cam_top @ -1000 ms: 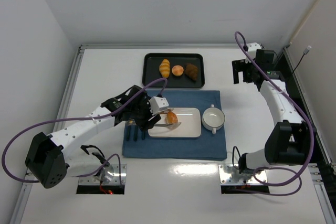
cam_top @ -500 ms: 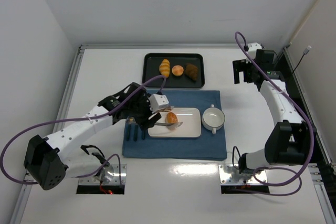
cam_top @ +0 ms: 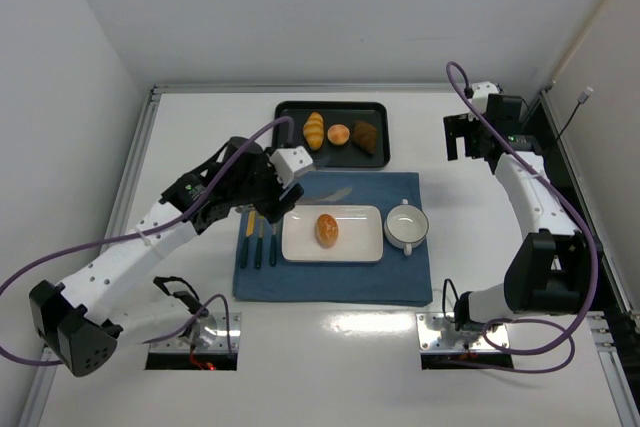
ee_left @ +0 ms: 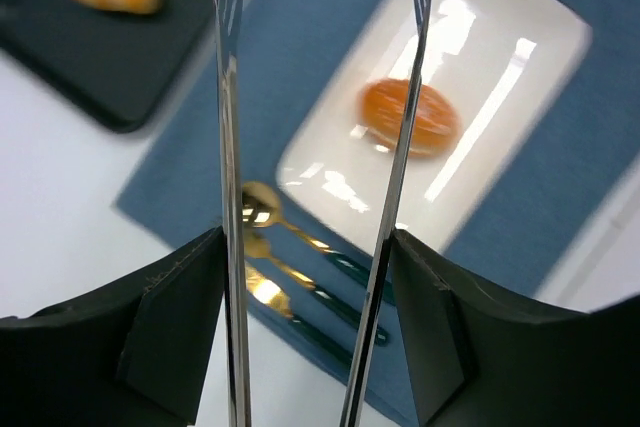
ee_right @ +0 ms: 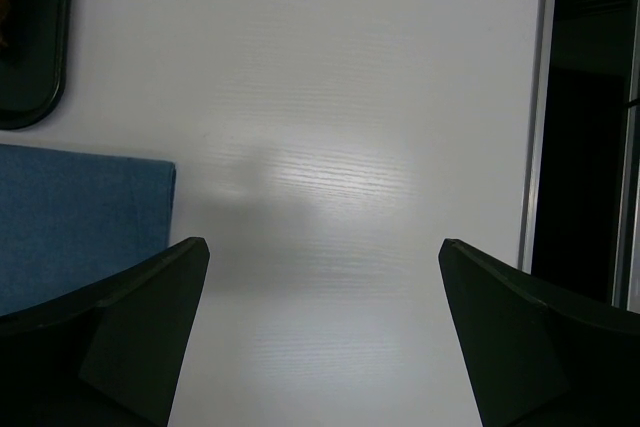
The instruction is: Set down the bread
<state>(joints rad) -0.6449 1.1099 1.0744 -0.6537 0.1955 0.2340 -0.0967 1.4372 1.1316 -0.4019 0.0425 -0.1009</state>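
On the plate point(cam_top: 360, 245), the bread point(ee_left: 432, 123), blurred.

The bread point(cam_top: 327, 230) is golden-brown with a paler top. The plate point(cam_top: 365, 245) is glossy white, and the cloth point(cam_top: 400, 282) is a plain dark blue. The tray point(cam_top: 290, 142) is black. The roll point(cam_top: 314, 129) is yellow with ridged stripes, the bun point(cam_top: 339, 134) orange-pink, and the pastry point(cam_top: 366, 136) dark brown. The cup point(cam_top: 406, 225) is white. The cutlery point(ee_left: 262, 203) has gold heads and dark teal handles. The tongs point(ee_left: 228, 147) are silver, the table point(cam_top: 200, 117) white, and the cables point(cam_top: 449, 77) purple.
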